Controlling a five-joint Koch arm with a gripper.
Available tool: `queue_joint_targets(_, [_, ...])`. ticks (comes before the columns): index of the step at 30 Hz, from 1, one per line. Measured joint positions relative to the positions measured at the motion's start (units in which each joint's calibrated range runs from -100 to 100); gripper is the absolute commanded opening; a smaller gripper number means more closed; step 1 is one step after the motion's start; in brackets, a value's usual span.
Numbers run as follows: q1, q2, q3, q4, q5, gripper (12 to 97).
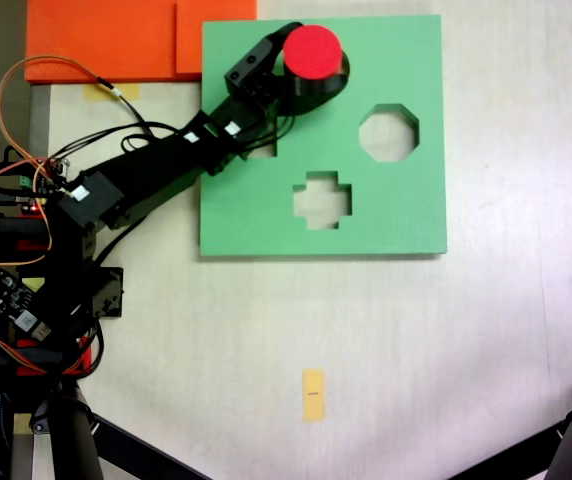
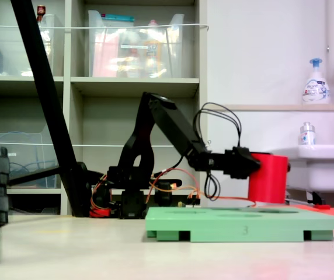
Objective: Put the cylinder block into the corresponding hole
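Note:
The red cylinder block (image 1: 313, 50) hangs over the top middle of the green foam board (image 1: 386, 215). My gripper (image 1: 317, 74) is shut on the cylinder block, its black jaws wrapping the block's sides. Seen from the side, the cylinder block (image 2: 270, 179) stands upright, its base just above the board (image 2: 237, 223), with the gripper (image 2: 259, 168) coming in from the left. The circular hole is hidden under the block and the jaws.
The board also has an octagonal cut-out (image 1: 388, 132), a cross-shaped cut-out (image 1: 322, 198) and one partly under the arm (image 1: 264, 150). Orange sheets (image 1: 106, 40) lie at the top left. A yellow tape mark (image 1: 312, 394) sits on the table. The arm's base and wires (image 1: 36, 250) stand at the left.

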Motion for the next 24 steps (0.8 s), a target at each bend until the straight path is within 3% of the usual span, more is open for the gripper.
queue_joint_targets(18, [0.20, 14.77, 9.11, 0.00, -0.05, 33.5])
queue_joint_targets(24, [0.24, 17.92, 9.21, 0.00, -0.05, 40.1])
